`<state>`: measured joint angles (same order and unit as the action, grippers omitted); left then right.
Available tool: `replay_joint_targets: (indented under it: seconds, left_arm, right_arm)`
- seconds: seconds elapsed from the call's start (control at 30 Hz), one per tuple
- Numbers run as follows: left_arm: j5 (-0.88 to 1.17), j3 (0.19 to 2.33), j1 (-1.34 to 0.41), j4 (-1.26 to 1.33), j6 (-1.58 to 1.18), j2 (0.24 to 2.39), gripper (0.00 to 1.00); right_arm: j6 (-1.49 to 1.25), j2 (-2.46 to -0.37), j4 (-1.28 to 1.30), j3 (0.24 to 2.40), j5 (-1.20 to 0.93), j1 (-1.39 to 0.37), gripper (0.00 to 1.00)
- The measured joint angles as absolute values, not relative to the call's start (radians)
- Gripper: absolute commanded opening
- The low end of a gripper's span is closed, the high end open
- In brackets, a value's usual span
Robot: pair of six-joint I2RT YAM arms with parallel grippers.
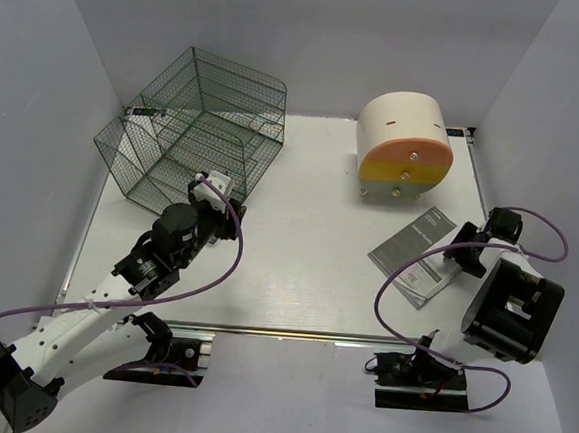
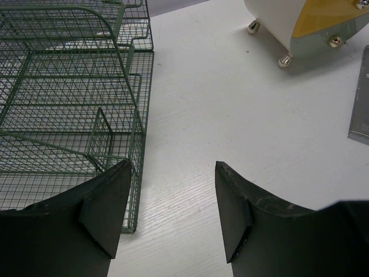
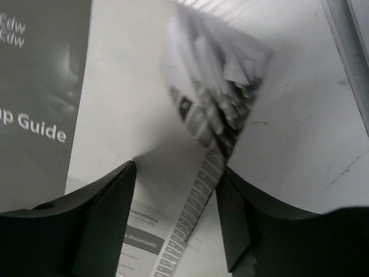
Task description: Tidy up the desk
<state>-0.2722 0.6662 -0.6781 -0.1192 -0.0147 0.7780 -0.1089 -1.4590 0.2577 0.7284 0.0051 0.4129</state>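
The white desk [image 1: 305, 278] carries a dark setup guide [image 1: 415, 238] lying over a white instruction leaflet [image 1: 433, 278] at the right. My right gripper [image 1: 464, 252] is down on that leaflet. In the right wrist view its open fingers straddle the leaflet [image 3: 199, 124], whose striped edge curls up between them, close to the right finger [image 3: 236, 219]. The guide [image 3: 40, 98] lies to the left. My left gripper [image 1: 217, 186] hangs open and empty over bare desk [image 2: 242, 115], its left finger [image 2: 106, 202] beside the corner of the green wire-mesh organizer [image 2: 69, 104].
The mesh organizer [image 1: 191, 124] stands at the back left. A cream-and-orange drawer box [image 1: 405, 145] sits at the back right, its small feet showing in the left wrist view [image 2: 285, 59]. A metal rail [image 3: 351, 34] runs along the desk's right edge.
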Motion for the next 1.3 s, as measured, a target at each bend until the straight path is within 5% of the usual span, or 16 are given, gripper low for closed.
replay_joint_targets:
  seconds: [0.3, 0.4, 0.8, 1.3]
  left_arm:
    - [-0.271, 0.665, -0.678, -0.119, -0.014, 0.778, 0.7]
    - [-0.269, 0.662, -0.678, -0.118, -0.014, 0.778, 0.7]
    - [-0.033, 0.649, -0.686, -0.071, -0.009, 0.795, 0.76]
    - [0.311, 0.698, -0.69, 0.086, -0.099, 1.085, 0.81]
  right_arm:
    - [-0.134, -1.417, 0.21, 0.714, -0.046, 0.444, 0.09]
    - [-0.12, -1.348, 0.207, 0.685, -0.081, 0.451, 0.0]
    - [-0.01, -0.98, 0.29, 0.635, -0.221, 0.466, 0.0]
    - [0.154, -0.941, 0.606, 0.865, -0.609, 0.484, 0.0]
